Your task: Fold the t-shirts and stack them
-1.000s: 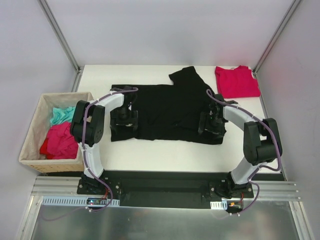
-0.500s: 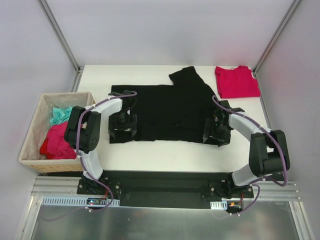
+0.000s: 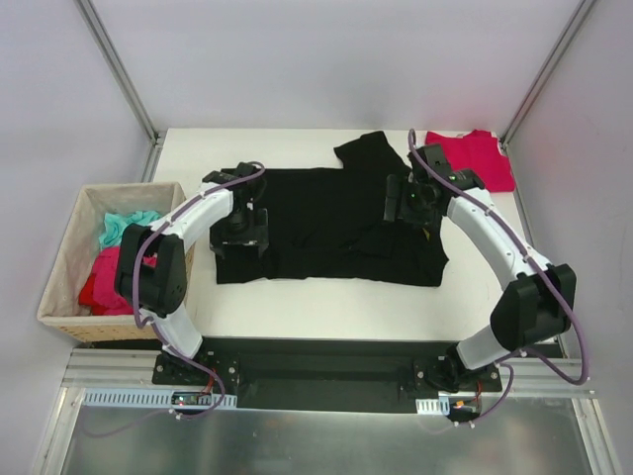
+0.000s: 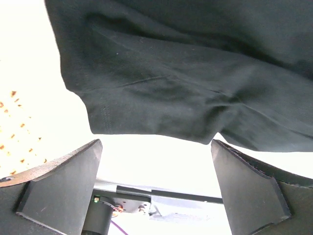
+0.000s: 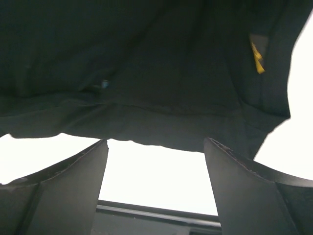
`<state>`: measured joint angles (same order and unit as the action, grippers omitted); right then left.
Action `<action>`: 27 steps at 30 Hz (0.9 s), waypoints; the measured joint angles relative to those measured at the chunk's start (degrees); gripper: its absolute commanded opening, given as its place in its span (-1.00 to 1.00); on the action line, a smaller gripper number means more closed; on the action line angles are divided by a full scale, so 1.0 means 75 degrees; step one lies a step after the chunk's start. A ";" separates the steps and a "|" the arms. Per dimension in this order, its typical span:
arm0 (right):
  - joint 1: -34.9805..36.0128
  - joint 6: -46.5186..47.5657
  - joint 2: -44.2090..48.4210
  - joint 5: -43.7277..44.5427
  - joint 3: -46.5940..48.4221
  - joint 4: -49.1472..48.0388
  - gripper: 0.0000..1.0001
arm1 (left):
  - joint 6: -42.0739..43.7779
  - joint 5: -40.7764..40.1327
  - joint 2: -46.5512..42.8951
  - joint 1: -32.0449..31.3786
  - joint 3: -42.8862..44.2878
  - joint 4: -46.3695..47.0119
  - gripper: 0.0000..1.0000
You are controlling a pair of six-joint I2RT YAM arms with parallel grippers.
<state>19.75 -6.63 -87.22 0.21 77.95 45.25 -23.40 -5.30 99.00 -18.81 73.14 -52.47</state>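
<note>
The black t-shirt (image 3: 326, 223) lies spread across the middle of the white table, one sleeve (image 3: 371, 153) pointing to the far side. The crimson-red t-shirt (image 3: 473, 161) lies folded at the far right corner. My left gripper (image 3: 242, 230) is over the black shirt's left part; in the left wrist view it (image 4: 156, 196) is open and empty, with the shirt's edge (image 4: 161, 98) beyond the fingers. My right gripper (image 3: 410, 203) is over the shirt's right part; in the right wrist view it (image 5: 155, 196) is open and empty, the black cloth (image 5: 146, 73) ahead of it.
A woven tan basket (image 3: 61, 297) stands off the table's left edge, holding teal (image 3: 124, 228) and pink cloth (image 3: 119, 277). A yellow label (image 5: 257, 55) shows on the black shirt. Metal frame posts rise at both far corners.
Both grippers have risen, and the right one has also moved away from the shirt's near edge toward the far side. The black shirt lies much as before.
</note>
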 measured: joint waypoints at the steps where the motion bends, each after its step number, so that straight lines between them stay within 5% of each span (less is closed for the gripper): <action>1: 0.0085 0.0000 -0.0047 0.0012 0.0111 -0.0003 0.66 | 0.0000 -0.0044 -0.0085 0.0000 0.0085 -0.0038 0.89; 14: 0.0181 -0.0009 -0.1562 0.0117 -0.0868 -0.0554 0.65 | -0.0003 -0.0577 -0.0618 0.0000 0.0420 -0.0399 0.94; 27: 0.0181 -0.0061 -0.1655 0.0087 -0.2028 -0.1236 0.65 | -0.0023 -0.0638 -0.0618 0.0000 0.0519 -0.0487 0.98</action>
<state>21.10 -7.09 -99.63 0.86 62.74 35.99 -23.57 -10.09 94.37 -18.81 77.03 -56.12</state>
